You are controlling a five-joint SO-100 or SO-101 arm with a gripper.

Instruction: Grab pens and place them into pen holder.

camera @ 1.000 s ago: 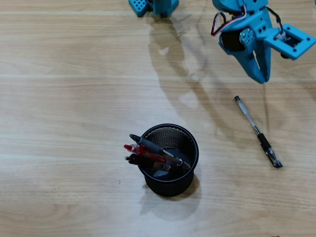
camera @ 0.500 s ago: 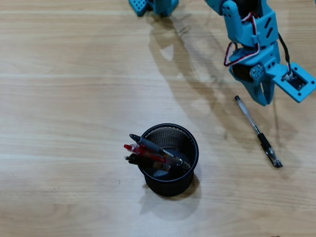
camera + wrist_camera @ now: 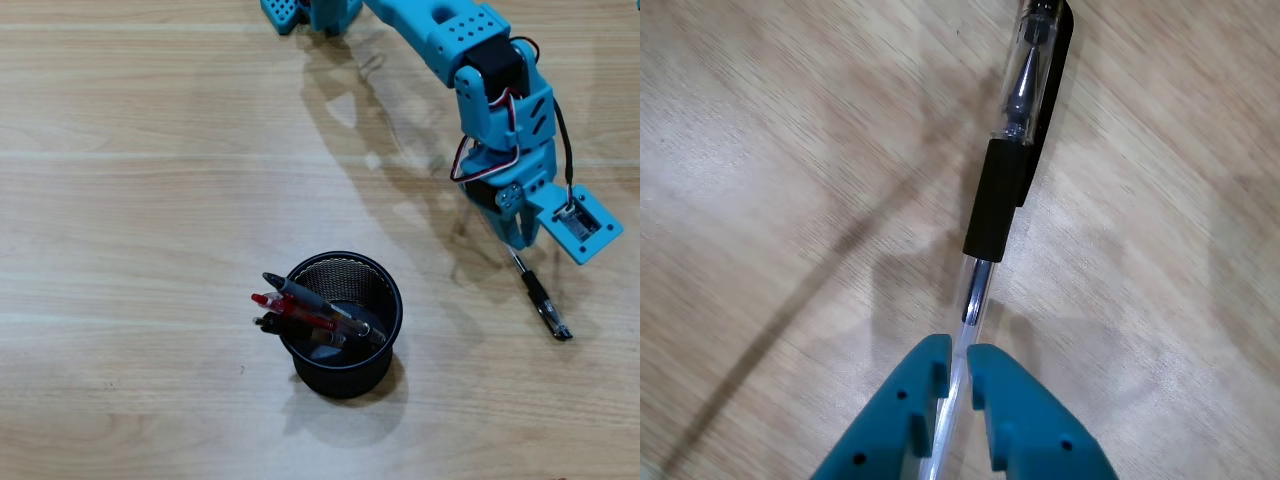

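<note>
Wrist view: gripper (image 3: 958,365) straddles the clear barrel of the last pen (image 3: 992,205); jaws stand one on each side, narrowly apart, barrel between them. Whether the pads press the barrel yet, I cannot tell.
Pen location: flat on the wooden table (image 3: 150,200), well apart from the pen holder (image 3: 343,375), on its right in the overhead view (image 3: 540,300); black grip and tip extend beyond the fingertips.
Pen holder contents: three pens (image 3: 310,312) lean inside against its left rim.
Arm pose: blue arm (image 3: 450,40) reaches from the top edge, away from the pen holder, wrist bent downward, gripper (image 3: 513,240) low over the pen's clear end.
Step in hand, judged: opening the jaws over the barrel.
Advice: close squarely across the barrel, confirm a firm hold before lifting, as the grasp sits off-centre and the heavier grip end may droop.
</note>
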